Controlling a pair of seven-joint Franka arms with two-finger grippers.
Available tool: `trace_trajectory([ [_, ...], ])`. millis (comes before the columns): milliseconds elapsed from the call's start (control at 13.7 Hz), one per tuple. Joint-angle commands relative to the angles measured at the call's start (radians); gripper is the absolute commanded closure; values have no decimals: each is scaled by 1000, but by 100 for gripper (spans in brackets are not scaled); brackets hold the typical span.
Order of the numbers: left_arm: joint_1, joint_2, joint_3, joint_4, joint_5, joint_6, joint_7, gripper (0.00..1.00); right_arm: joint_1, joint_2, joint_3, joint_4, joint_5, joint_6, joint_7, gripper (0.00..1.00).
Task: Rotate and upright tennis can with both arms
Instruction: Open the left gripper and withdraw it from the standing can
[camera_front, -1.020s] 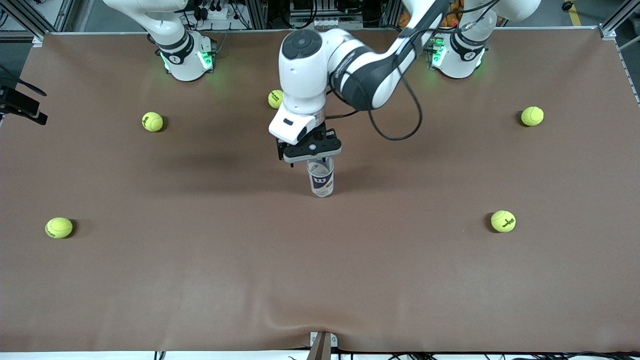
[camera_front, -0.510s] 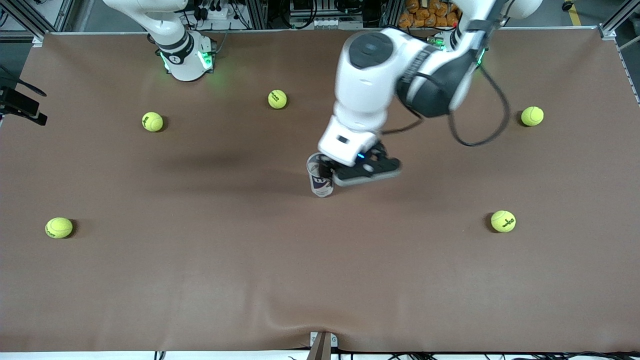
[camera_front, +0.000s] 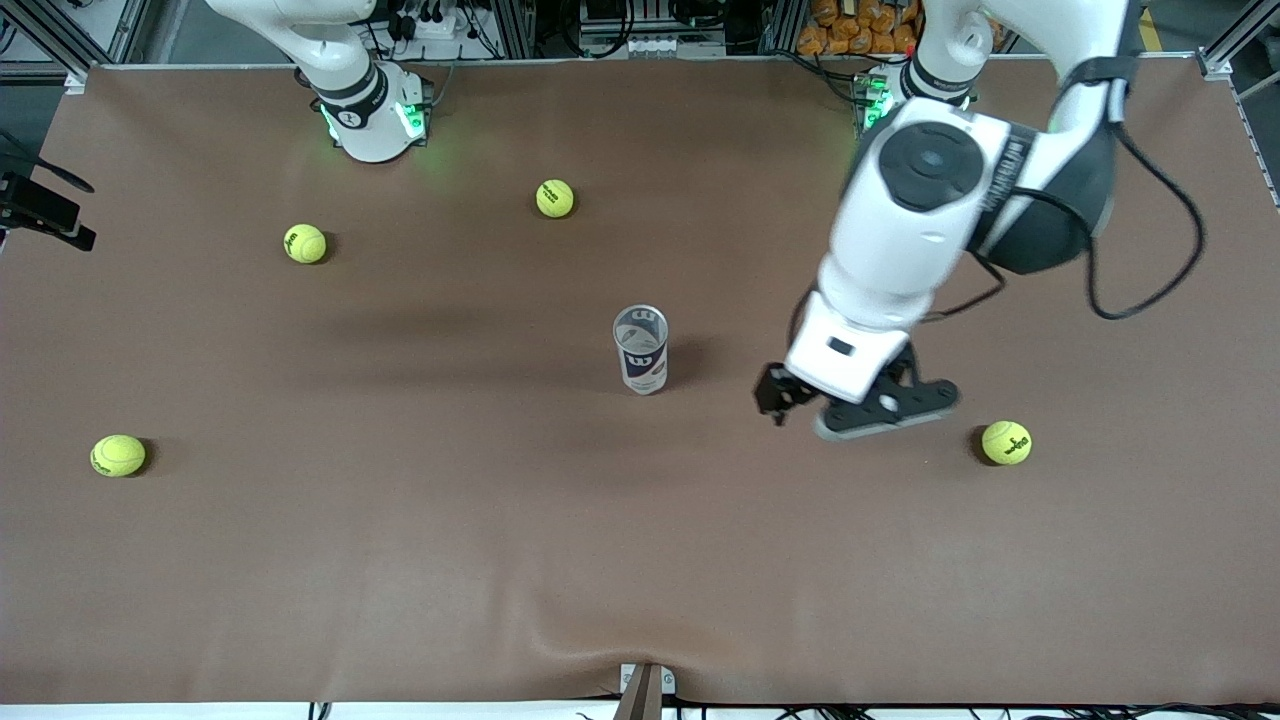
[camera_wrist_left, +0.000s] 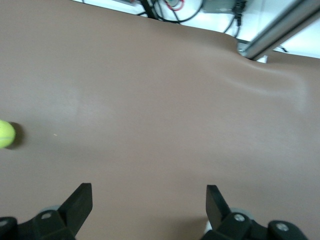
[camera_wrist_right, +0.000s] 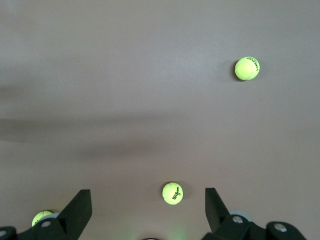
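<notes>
Can: the slim clear plastic tennis can (camera_front: 641, 350) with a white and dark-blue label stands upright mid brown table (camera_front: 400, 560).
Left end effector (camera_front: 845, 405): released, fingers wide, over table between can and a yellow-green ball (camera_front: 1006, 442).
Right end effector (camera_wrist_right: 147, 220): released, waiting up high.

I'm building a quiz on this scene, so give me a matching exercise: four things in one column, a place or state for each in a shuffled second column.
Things:
1. tennis can
2. left gripper
3. right gripper
4. table

Places or states:
A. open, up over three tennis balls
B. upright at mid-table, held by nothing
C. covered in brown, bearing five tennis balls
D. open and empty, over the table between the can and a ball

Pairs: 1-B, 2-D, 3-A, 4-C
</notes>
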Motion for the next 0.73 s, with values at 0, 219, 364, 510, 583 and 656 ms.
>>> trace_trajectory([
  [0,54,-22,-7,-26,-12,-13,62,0,-4,-9,7,-2,7,-5,-9,0],
  [219,168,-15,-52,-25,-24,-21,88,0,-3,-9,7,-2,7,-6,-9,0],
  [364,284,-21,-141,-23,-22,-21,122,0,-3,-9,7,-2,7,-6,-8,0],
  [510,485,-33,-331,-26,-13,-25,157,0,-3,-11,7,-2,7,-6,-8,0],
  [583,549,-37,-403,-26,-15,-39,164,0,-3,-11,7,-2,7,-6,-8,0],
  [656,555,-51,-407,-26,-12,-68,164,0,-3,-11,7,-2,7,-6,-8,0],
])
